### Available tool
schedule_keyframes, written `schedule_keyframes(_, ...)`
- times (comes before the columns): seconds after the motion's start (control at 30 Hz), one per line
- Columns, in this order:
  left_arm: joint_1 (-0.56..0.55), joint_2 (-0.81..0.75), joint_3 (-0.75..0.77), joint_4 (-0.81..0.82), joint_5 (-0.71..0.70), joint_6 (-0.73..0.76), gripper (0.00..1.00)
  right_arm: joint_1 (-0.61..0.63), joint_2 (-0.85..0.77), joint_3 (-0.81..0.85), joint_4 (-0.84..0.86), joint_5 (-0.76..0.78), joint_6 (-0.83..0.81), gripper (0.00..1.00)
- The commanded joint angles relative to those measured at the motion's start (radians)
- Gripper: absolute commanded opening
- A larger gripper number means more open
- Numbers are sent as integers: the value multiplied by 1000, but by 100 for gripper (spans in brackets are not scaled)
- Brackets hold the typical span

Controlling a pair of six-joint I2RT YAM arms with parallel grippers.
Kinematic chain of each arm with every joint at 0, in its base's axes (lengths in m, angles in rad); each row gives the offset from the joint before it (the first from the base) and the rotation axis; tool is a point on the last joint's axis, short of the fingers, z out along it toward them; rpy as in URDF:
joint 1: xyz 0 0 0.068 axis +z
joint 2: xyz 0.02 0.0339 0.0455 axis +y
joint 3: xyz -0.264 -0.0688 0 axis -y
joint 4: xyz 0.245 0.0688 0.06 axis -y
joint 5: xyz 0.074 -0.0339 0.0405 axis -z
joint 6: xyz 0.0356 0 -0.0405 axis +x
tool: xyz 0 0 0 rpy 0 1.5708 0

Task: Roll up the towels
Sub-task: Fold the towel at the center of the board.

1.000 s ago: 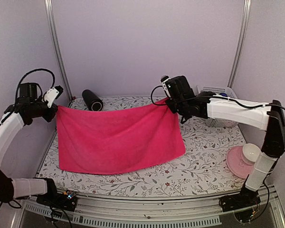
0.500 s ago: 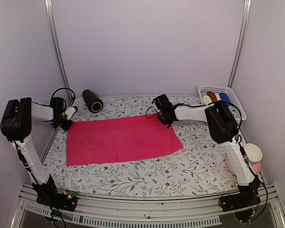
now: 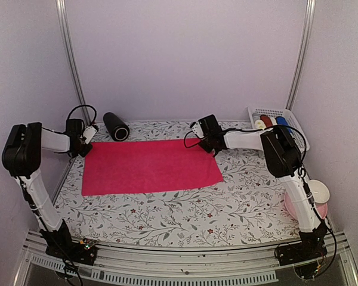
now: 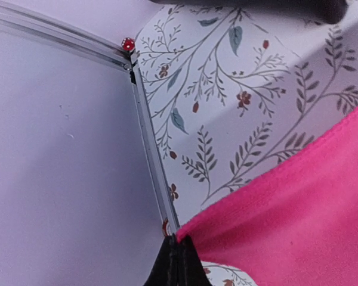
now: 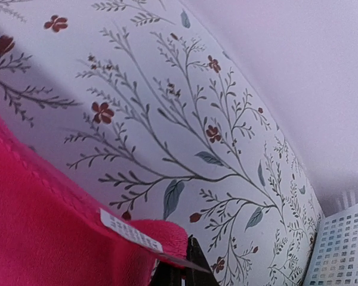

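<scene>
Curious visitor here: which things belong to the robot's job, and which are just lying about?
In the job: pink towel, pinched by left gripper and right gripper; rolled towels in the white basket.
Lying about: black cylinder; pink plate with white bowl.

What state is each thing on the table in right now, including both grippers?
Pink towel: spread flat, unrolled, far corners pinched.
Left gripper: shut on the towel's far left corner.
Right gripper: shut on the far right corner, by the tag.
Black cylinder: lying on its side.
Rolled towels: rolled, lying in the basket.
Bowl: upright on the pink plate.
</scene>
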Motion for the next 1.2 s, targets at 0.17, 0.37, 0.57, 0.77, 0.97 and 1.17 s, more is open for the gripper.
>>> schedule_keyframes(0.17,3,-237,-171,-39,170,81,0,-7,-310,-272,-48,-142,-76,2)
schedule_keyframes(0.37,34,-401,-261,-153,284,131,0,15,-447,-418,-104,-181,-90,2)
schedule_keyframes(0.57,52,-522,-390,-227,344,248,0,70,-547,-583,-129,-181,-104,2)
schedule_keyframes(0.77,73,-618,-457,-266,350,315,0,96,-593,-666,-155,-172,-74,2)
schedule_keyframes(0.97,106,-701,-493,-331,381,384,0,101,-637,-730,-161,-158,-52,2)
schedule_keyframes(1.17,133,-714,-538,-353,364,431,0,109,-680,-774,-172,-153,-39,2)
